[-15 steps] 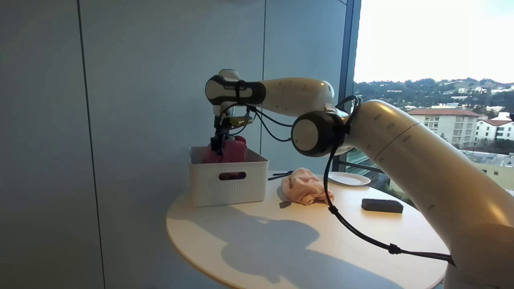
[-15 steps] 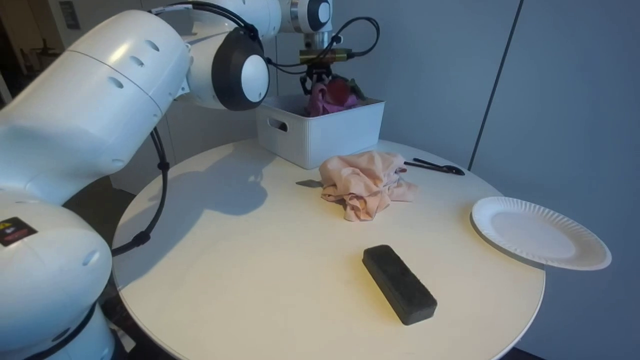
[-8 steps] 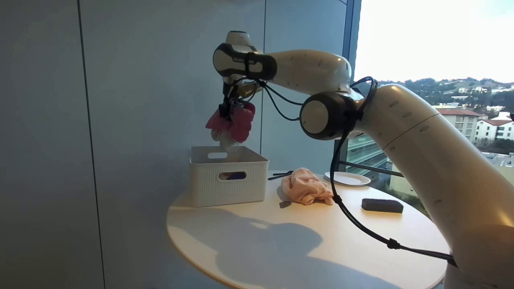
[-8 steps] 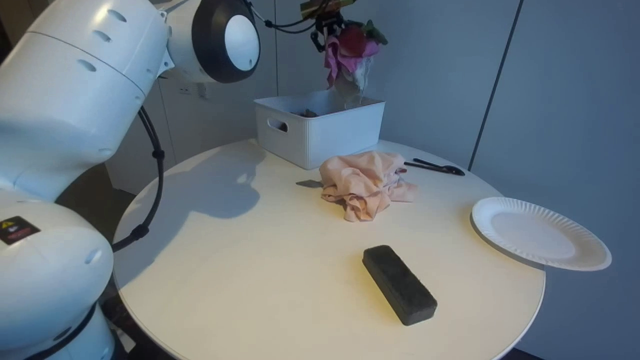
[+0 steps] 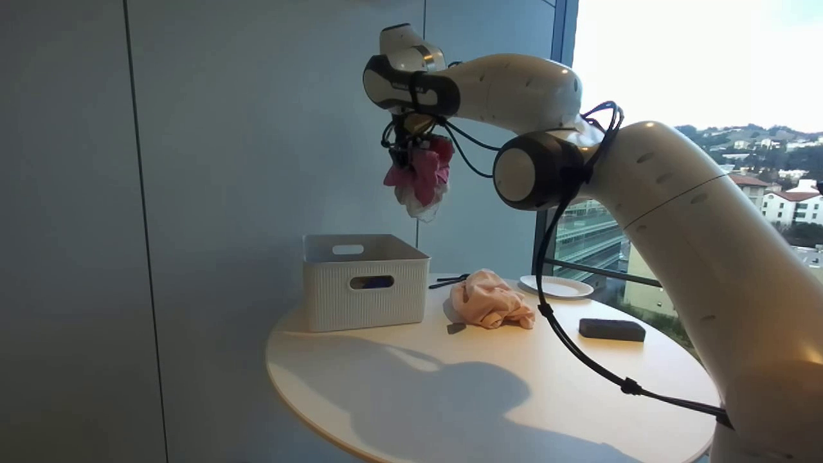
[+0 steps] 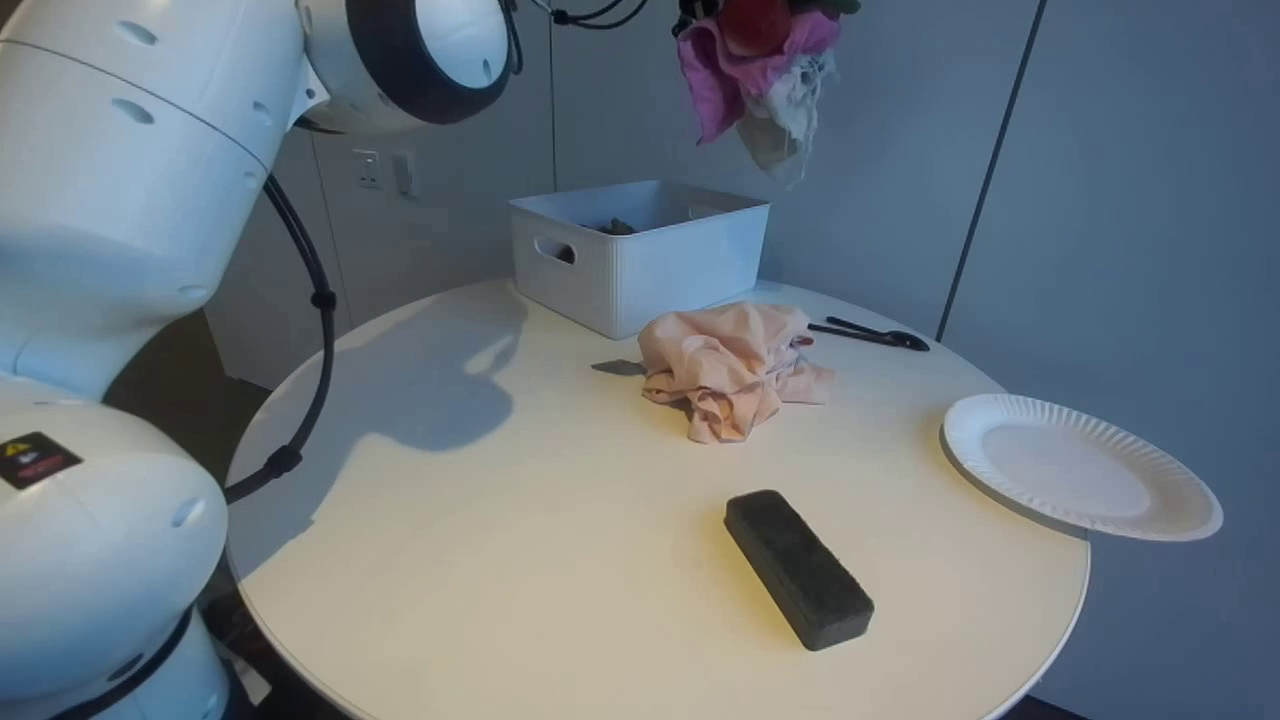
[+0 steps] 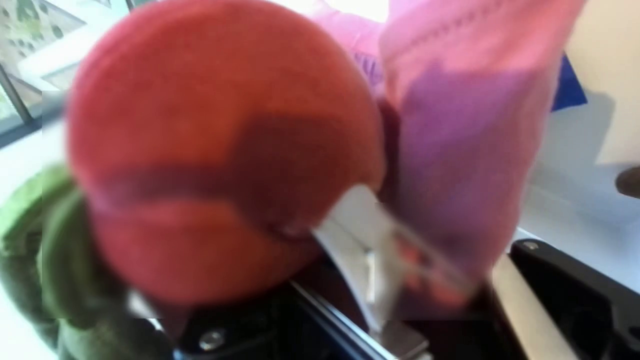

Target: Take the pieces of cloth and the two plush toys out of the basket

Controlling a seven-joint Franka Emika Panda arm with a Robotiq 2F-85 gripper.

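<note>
The fingers (image 7: 565,285) are closed on pink cloth (image 5: 424,177), with a red plush toy (image 7: 215,125) bundled tight against it. In the wrist view a soft green piece (image 7: 70,240) sits beside the red toy (whether it is part of that toy or something separate, I cannot tell). Below them a whitish cloth (image 6: 785,120) dangles with a stringy fringe. The whole bundle hangs in the air under the arm (image 5: 514,90), higher than the white basket (image 6: 690,270) and apart from it.

The basket stands upright on the round table (image 6: 520,530), by the far edge in an exterior view, and a small brown lump (image 6: 618,227) shows inside it. In an exterior view something blue (image 5: 379,281) shows through the slot in the basket's side. A crumpled peach cloth (image 6: 730,370) lies just beside the basket, on the side away from that edge, with a flat grey scrap (image 6: 618,367) next to it. Black utensils (image 6: 870,335) lie near the same edge, farther to the right. A paper plate (image 6: 1070,470) juts past the right edge, and a dark block (image 6: 800,570) lies between the peach cloth and the edge nearest the camera.
</note>
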